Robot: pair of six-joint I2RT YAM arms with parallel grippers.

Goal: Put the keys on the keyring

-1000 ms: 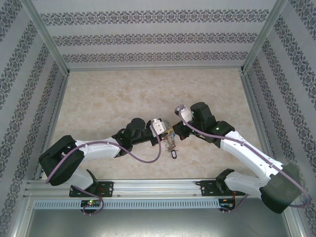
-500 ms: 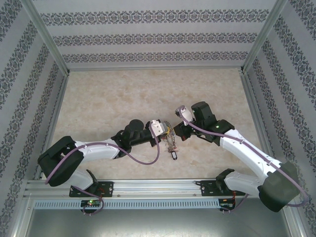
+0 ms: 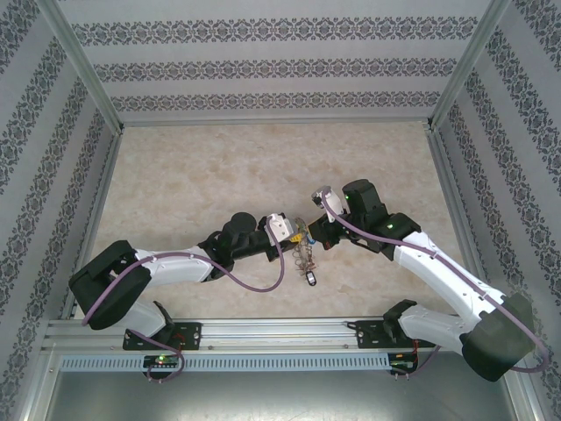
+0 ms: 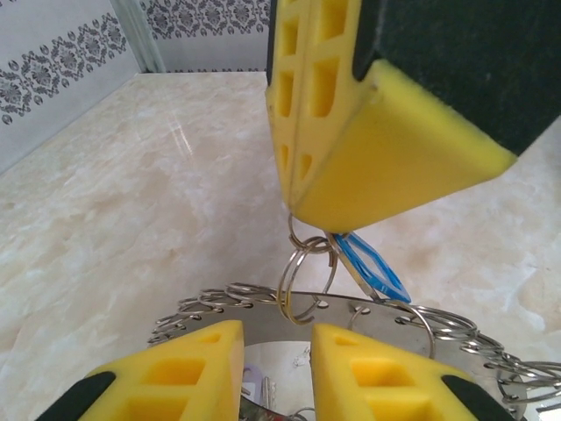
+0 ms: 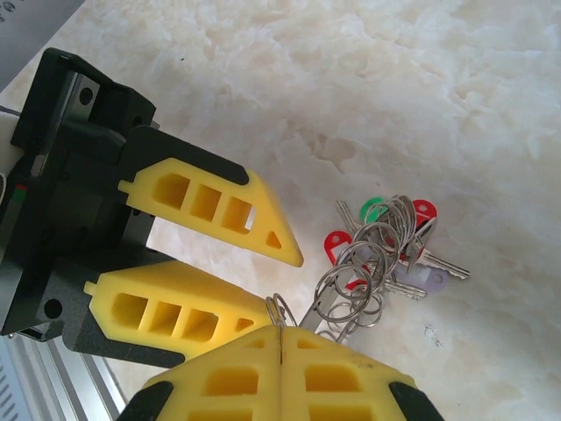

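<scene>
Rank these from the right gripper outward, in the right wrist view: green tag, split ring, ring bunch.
1. Split ring, pinched in the right gripper.
2. Ring bunch, just beyond, image right.
3. Green tag, farthest, above the bunch.

Beige marble-patterned table point(image 3: 219, 167), walled by patterned panels point(image 3: 280, 66) at 9, 12 and 3 o'clock, an aluminium rail point(image 3: 280, 331) along its 6 o'clock edge. Just toward 6 o'clock from centre, a bunch of keys point(image 3: 305, 254) reaches down to the surface, a dark tag point(image 3: 311, 278) lowest.
</scene>
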